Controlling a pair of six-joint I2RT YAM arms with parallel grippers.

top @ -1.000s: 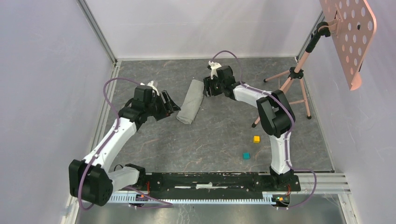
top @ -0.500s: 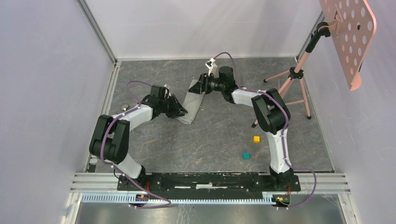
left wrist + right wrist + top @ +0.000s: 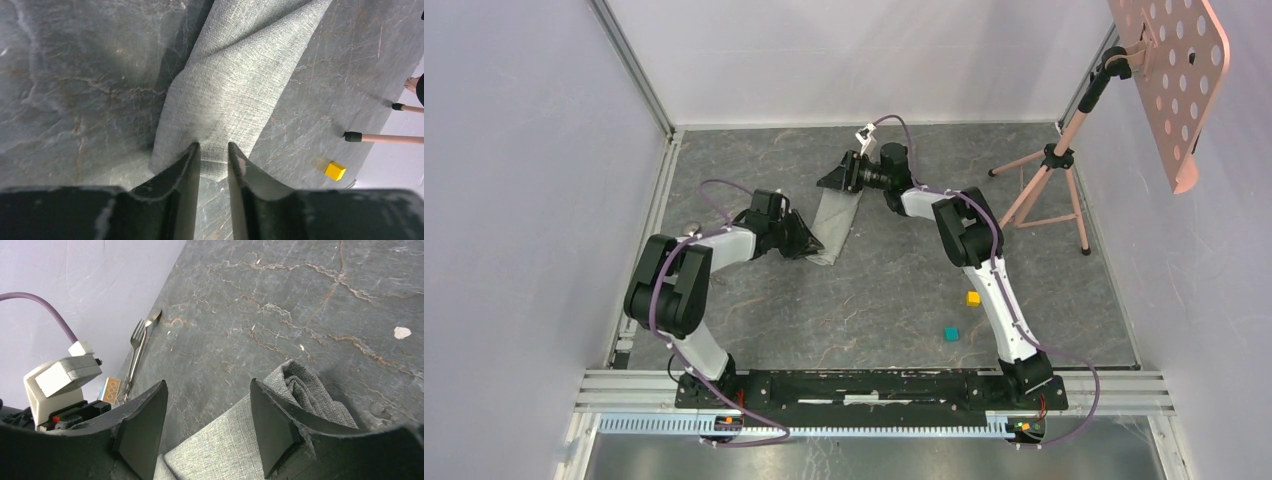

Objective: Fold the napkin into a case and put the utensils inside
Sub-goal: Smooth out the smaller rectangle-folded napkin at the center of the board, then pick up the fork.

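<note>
While the napkin (image 3: 832,222) is just a folded strip, L jaws sit slightly apart at its near end, R jaws sit apart at far end; utensils (image 3: 136,335) not in yet.

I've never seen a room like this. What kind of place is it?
Probably a robot lab's test booth, not a home. Two robot arms are bolted to a rail, plain walls box in the table, and a tripod stands in the corner.
</note>
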